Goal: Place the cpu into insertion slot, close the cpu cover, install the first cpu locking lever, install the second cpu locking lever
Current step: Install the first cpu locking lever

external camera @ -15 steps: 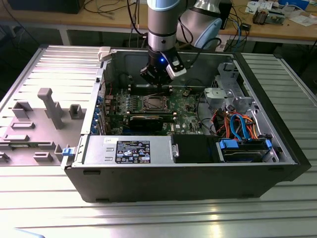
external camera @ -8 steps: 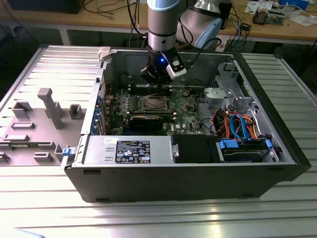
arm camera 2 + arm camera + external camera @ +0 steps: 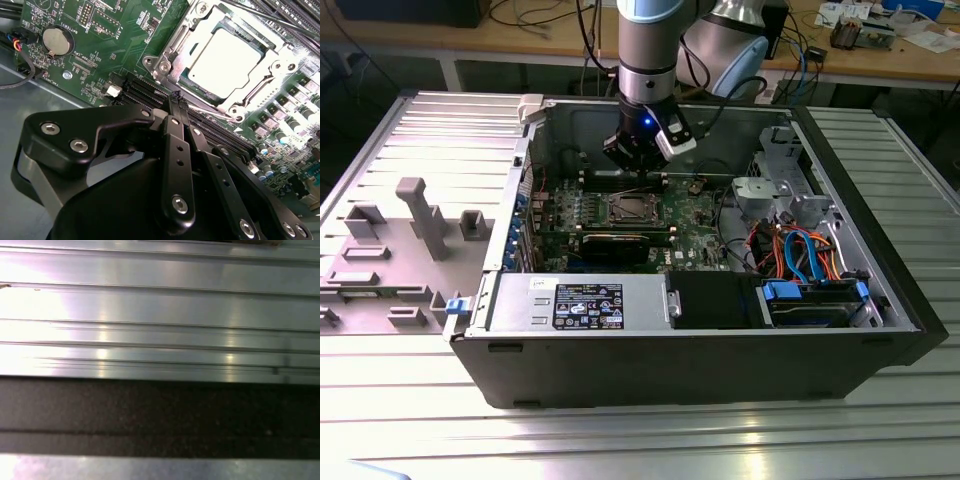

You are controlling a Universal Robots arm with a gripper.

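Observation:
The cpu [image 3: 225, 55] lies flat in the insertion slot [image 3: 630, 208], its silver top facing up. The cpu cover [image 3: 172, 42] is folded down around it as a silver frame. My gripper [image 3: 176, 97] is shut with nothing between its black fingers [image 3: 175, 145]. Its tip hovers just beside the socket's corner, close to a thin locking lever [image 3: 210, 111] along the near side. A second thin lever [image 3: 260, 17] runs along the far side. In the exterior view my gripper [image 3: 642, 160] hangs over the motherboard just behind the socket.
Black memory slots [image 3: 145, 92] and a coin cell [image 3: 55, 40] lie beside the socket. A long black expansion card [image 3: 615, 245], power supply [image 3: 580, 300], blue drive cage [image 3: 810, 300] and cables [image 3: 795, 245] fill the case. Ribbed aluminium table [image 3: 160, 305] surrounds it.

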